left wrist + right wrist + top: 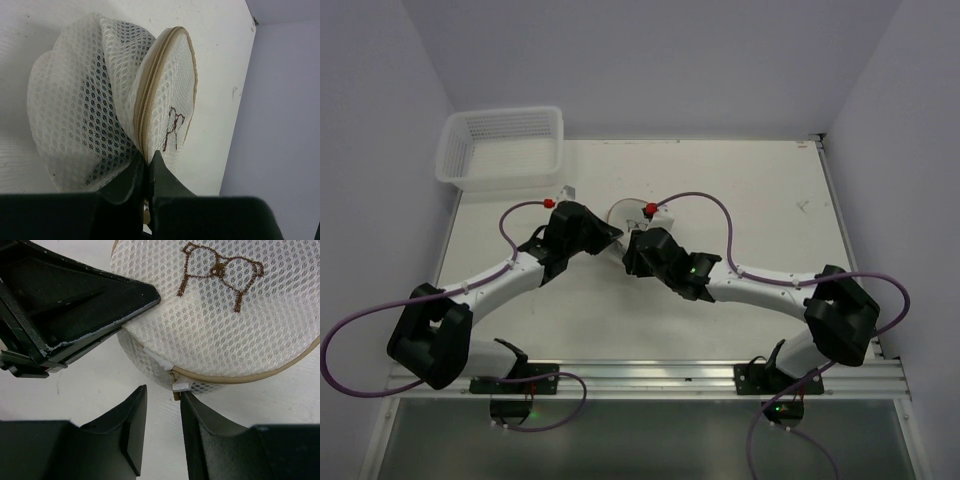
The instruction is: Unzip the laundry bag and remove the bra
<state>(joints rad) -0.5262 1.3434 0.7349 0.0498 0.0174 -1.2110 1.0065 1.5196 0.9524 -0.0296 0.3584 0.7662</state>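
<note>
The round white mesh laundry bag [85,100] with a beige zip rim looks soft, light and floppy. The left gripper [147,157] is clamped on its rim. The right gripper [162,392] has jaws apart, the small white zipper pull [179,386] just beyond its fingertips: likely the best hold.

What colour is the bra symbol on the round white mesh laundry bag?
Brown bra symbol; right wrist view shows it best.

Contents of laundry bag [90,100] indistinct
</note>
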